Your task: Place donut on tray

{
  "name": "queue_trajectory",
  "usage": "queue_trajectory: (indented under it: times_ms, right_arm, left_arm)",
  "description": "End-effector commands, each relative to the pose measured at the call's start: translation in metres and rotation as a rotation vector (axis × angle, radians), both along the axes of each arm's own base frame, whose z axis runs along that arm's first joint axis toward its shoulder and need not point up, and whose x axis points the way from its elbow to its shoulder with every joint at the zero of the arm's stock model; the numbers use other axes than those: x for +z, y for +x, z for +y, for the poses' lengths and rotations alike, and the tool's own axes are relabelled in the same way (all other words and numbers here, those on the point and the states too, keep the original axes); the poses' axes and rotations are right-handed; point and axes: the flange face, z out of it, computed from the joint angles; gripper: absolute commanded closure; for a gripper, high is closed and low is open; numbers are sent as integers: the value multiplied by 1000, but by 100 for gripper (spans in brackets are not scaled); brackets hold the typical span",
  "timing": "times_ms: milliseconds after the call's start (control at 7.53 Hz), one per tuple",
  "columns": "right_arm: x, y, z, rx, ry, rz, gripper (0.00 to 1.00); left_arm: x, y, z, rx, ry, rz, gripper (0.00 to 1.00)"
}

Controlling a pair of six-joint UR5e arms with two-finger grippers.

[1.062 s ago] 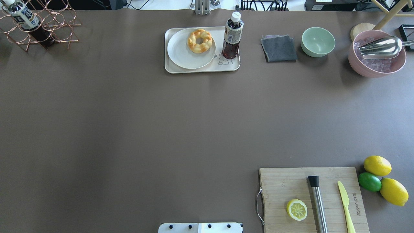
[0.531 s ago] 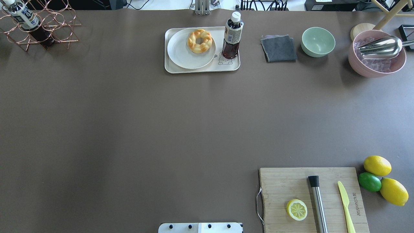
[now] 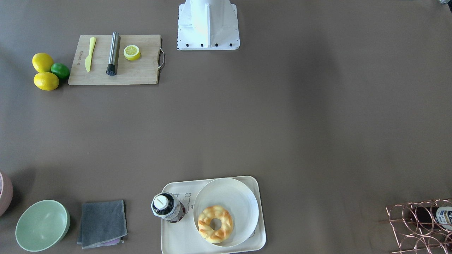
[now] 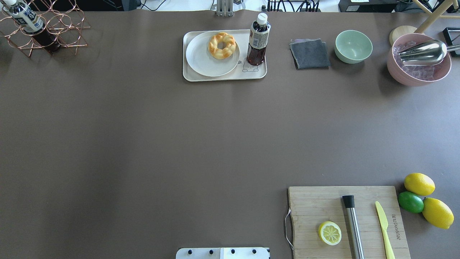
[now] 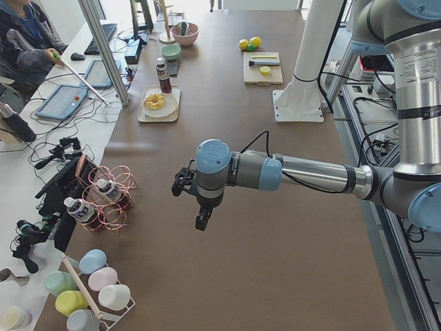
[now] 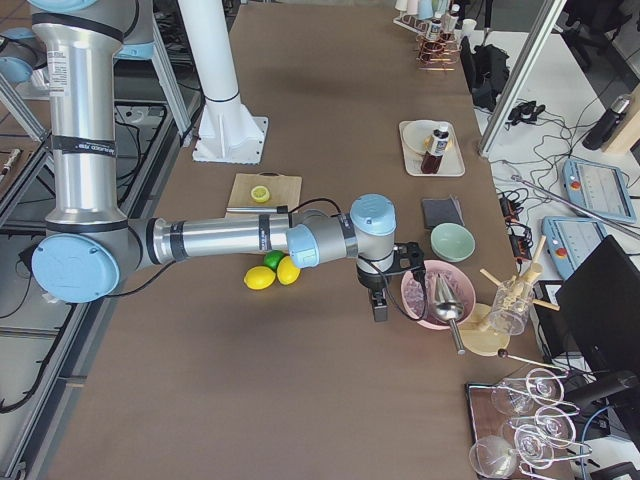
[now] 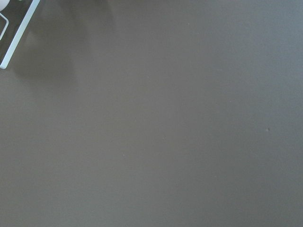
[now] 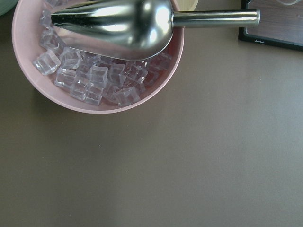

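Since the golden-yellow twisted ring donut [image 4: 222, 45] already lies on the round white plate [image 4: 201, 59] upon the cream rectangular tray [image 4: 258, 73], I judge the placing done. My left pincer [image 5: 201, 219] and right pincer [image 6: 380, 308] hang far off (spread or pressed together, I cannot tell), so the next move asks only for retreat.

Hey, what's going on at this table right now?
Nothing is being handled at this moment. The donut sits on a white plate, which lies on the tray beside a bottle. Both arms are far from it. The left gripper hangs over bare table near a wire rack, and the right gripper is beside a pink bowl of ice. Whether the grippers are open or shut can't be told.
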Motion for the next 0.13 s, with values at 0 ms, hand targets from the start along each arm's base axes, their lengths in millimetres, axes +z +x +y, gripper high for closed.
queue_trajectory:
  times_ms: [0]
  right_arm:
    - [-8,0,2,3,11,-6,0]
  left_arm:
    - [-11,-5,-1,-6,42,-2,3]
